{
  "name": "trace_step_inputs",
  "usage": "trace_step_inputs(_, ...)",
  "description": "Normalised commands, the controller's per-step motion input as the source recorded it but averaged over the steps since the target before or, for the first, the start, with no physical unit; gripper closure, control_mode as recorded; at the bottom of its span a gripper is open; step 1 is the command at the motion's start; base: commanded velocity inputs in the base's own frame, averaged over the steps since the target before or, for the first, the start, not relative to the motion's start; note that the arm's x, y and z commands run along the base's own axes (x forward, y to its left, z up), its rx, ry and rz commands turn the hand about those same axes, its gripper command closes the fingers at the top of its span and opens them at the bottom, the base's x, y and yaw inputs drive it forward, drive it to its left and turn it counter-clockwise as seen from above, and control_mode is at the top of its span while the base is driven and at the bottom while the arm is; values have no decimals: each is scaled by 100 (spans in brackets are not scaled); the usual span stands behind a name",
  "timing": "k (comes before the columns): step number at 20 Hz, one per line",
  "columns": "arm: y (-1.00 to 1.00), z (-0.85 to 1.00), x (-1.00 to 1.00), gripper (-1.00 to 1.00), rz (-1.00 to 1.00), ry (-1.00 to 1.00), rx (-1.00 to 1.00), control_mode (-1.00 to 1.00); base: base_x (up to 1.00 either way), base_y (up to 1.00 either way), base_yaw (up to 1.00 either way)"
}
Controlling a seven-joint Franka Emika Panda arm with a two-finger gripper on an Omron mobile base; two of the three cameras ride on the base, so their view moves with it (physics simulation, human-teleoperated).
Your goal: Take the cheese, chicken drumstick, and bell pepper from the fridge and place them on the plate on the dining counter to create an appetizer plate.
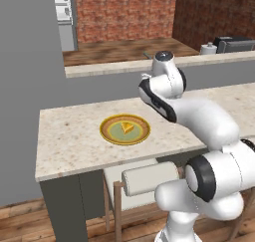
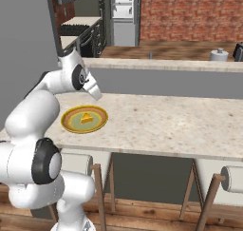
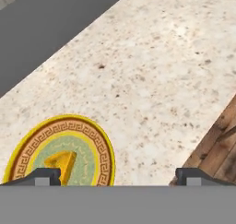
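The plate (image 1: 107,134) with its yellow-orange rim and pale green centre lies on the beige speckled dining counter (image 1: 69,136), near its left end. The yellow cheese (image 1: 128,127) wedge rests on the plate's centre, also seen as the cheese (image 2: 86,118) and the cheese (image 3: 62,165). My gripper (image 3: 119,178) hangs open and empty above the counter, just right of the plate (image 3: 103,149). Its hand (image 2: 91,89) hovers over the plate's far edge. Far back stands what looks like the fridge (image 2: 122,16), grey with white inside. The chicken drumstick and bell pepper are out of view.
Wooden stools with white rolled backs (image 1: 149,179) (image 2: 233,178) stand under the counter's near edge. Behind the counter runs a raised ledge (image 2: 166,63), with a pot (image 2: 219,54) and a dark appliance (image 1: 234,44) just behind it and wooden floor beyond. A grey wall (image 1: 30,86) rises at left.
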Motion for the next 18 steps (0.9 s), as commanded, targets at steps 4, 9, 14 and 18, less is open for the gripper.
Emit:
trace_step_inputs(4,0,31,-66,-100,40,0,-10,-100,0,0,0)
trace_step_inputs(9,8,16,-57,-100,46,0,-11,-100,0,0,0)
trace_step_inputs(14,30,4,-44,-100,41,1,-15,-100,0,0,0)
trace_step_inputs(18,10,0,-63,-100,31,0,-14,-100,0,0,0)
